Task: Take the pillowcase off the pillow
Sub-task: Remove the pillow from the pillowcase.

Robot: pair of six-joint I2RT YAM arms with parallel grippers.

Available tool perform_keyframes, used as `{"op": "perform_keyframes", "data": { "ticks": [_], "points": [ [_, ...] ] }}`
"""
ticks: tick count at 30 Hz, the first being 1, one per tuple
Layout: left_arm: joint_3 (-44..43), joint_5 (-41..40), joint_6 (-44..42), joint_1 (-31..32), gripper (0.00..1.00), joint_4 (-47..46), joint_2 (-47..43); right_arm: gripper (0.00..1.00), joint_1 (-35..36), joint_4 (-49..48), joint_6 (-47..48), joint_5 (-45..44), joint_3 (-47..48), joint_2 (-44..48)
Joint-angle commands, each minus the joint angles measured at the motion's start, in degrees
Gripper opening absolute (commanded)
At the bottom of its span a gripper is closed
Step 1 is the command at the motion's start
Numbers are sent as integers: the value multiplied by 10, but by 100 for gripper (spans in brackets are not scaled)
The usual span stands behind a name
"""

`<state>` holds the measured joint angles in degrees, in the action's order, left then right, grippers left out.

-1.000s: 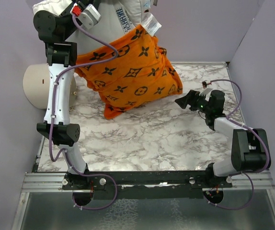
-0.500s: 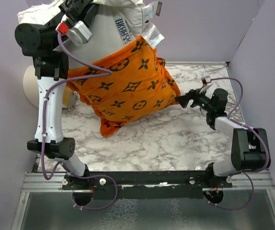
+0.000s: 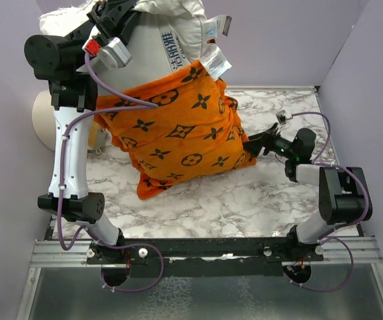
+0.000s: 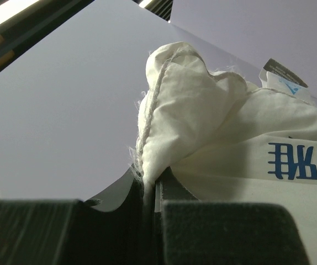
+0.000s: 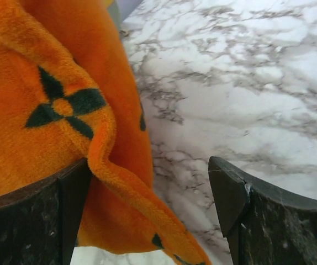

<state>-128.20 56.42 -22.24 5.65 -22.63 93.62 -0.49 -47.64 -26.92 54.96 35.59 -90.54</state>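
Note:
The white pillow [image 3: 158,33] hangs lifted at the back left, its upper half bare, with tags at its right edge. My left gripper [image 3: 108,10] is shut on the pillow's top seam; in the left wrist view the white fabric [image 4: 191,121] is pinched between the jaws. The orange pillowcase [image 3: 178,130] with black motifs still covers the pillow's lower half and droops to the marble table [image 3: 245,193]. My right gripper [image 3: 250,141] is open at the pillowcase's right lower corner. In the right wrist view a fold of orange plush [image 5: 114,182] lies between the open fingers, against the left one.
A cream cylinder [image 3: 45,120] stands at the left behind the left arm. Lilac walls enclose the table at the back, left and right. The metal rail with both arm bases runs along the near edge.
The left gripper has lifted the pillow higher and the pillowcase has stayed about where it was on it. The right gripper has stayed close to the pillowcase's corner.

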Motion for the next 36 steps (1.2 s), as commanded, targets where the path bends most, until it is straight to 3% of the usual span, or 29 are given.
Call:
{"op": "perform_keyframes", "data": {
  "ticks": [1,3,7,12,15,20,27,32,36],
  "points": [
    [9,-62,-124,0,0,-157,-66,83,-3,-167,-153,77,-69,-20],
    [21,-72,-154,1,0,-159,-64,75,-3,-225,-199,74,-106,-30],
    [11,-111,-183,1,0,-148,-43,49,-3,-282,-261,49,-165,-52],
    [-26,-137,-201,1,0,-118,-12,48,0,-477,-371,42,-226,-95],
    [-51,-143,-202,2,0,-103,2,57,8,-542,-408,44,-230,-116],
    [-73,-148,-224,24,0,-63,8,59,37,-512,-381,43,-208,-128],
    [-84,-149,-243,37,0,-33,7,34,51,-503,-371,30,-175,-140],
    [-85,-149,-250,39,0,-28,5,18,50,-424,-327,6,-166,-115],
    [-80,-146,-255,39,0,-26,-1,13,49,-341,-281,-16,-158,-90]
  ]
}}
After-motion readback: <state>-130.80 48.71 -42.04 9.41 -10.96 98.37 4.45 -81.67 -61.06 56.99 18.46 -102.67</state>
